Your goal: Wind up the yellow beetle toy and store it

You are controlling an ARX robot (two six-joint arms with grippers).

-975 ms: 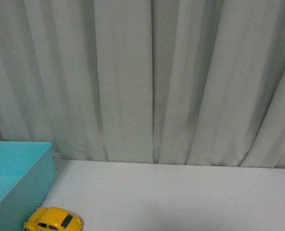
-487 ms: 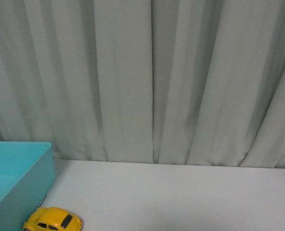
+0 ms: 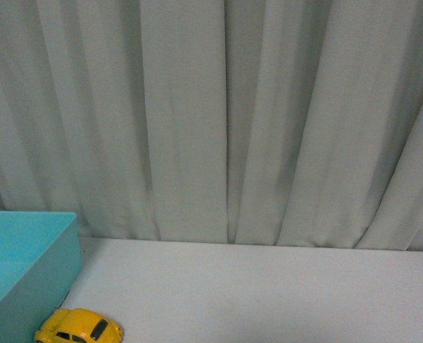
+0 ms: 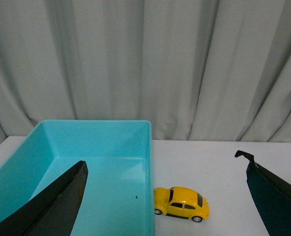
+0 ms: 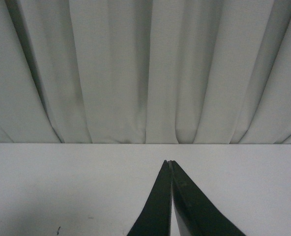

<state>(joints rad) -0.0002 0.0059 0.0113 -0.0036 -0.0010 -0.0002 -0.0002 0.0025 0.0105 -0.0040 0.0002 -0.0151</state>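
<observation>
The yellow beetle toy (image 3: 78,326) (image 4: 181,203) stands on its wheels on the white table, right beside the outer wall of a turquoise bin (image 3: 26,271) (image 4: 148,147). In the left wrist view my left gripper (image 4: 165,164) is open wide, hanging above and short of the car, one dark finger over the bin and the other over bare table. My right gripper (image 5: 169,162) is shut with nothing between its fingers, over bare white table away from the toy. Neither arm shows in the front view.
A grey pleated curtain (image 3: 226,121) closes off the back of the table. The white tabletop (image 3: 269,293) stretches to the right of the car. The bin's inside shows only a small dark speck (image 4: 136,198).
</observation>
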